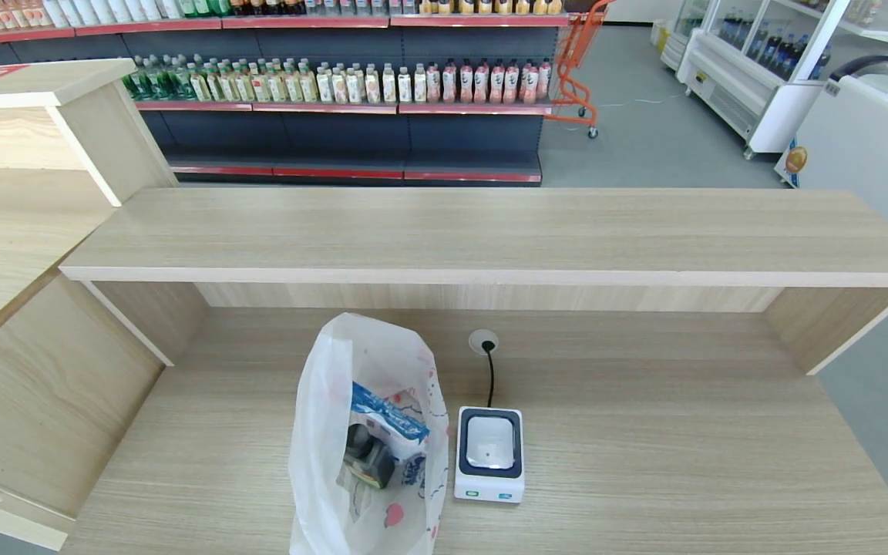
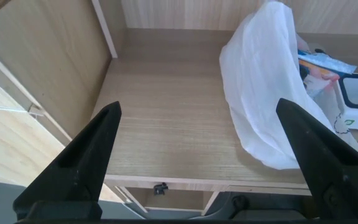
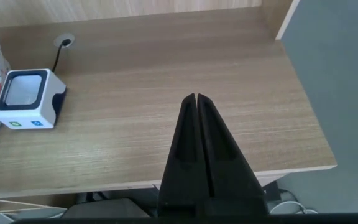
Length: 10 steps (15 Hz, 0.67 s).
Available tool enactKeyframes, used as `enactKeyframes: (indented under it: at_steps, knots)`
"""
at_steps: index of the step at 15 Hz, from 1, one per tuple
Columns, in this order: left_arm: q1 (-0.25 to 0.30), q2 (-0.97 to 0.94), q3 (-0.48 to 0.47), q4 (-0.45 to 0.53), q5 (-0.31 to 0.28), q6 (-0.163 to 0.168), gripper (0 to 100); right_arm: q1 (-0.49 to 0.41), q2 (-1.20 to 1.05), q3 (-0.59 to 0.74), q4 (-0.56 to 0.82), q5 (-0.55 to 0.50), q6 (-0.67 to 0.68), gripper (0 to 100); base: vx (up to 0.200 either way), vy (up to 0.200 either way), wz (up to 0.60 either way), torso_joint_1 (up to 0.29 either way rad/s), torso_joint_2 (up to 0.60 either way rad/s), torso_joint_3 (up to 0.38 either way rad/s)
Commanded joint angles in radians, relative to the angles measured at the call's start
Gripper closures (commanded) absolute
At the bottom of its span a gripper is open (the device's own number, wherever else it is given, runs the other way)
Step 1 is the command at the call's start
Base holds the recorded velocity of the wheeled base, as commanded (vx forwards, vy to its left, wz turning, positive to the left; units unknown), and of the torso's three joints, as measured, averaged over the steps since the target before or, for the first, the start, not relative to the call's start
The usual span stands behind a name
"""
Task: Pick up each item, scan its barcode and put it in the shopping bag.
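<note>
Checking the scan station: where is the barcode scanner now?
In the head view the barcode scanner sits on the lower counter, just right of the shopping bag, its black cable running back to a grommet.

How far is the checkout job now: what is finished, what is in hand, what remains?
Done: the shopping bag already holds a blue packet and a dark item. In hand: nothing; the left hand is open, the right hand shut and holding nothing. Left: besides the bag, the counter carries just the scanner, so probably nothing remains to scan.
</note>
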Motion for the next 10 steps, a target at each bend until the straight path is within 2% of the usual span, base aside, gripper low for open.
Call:
enactKeyframes:
  at_steps: [1,10]
  knots:
    - [0.0,0.0,0.0,0.0,0.0,0.0,0,0.0,0.003,0.0,-0.001,0.0,0.0,100,0.0,0.0,0.0,0.0,0.0,0.0]
    - [0.0,0.001,0.0,0.0,0.0,0.0,0,0.0,0.003,0.0,-0.001,0.0,-0.008,100,0.0,0.0,0.0,0.0,0.0,0.0]
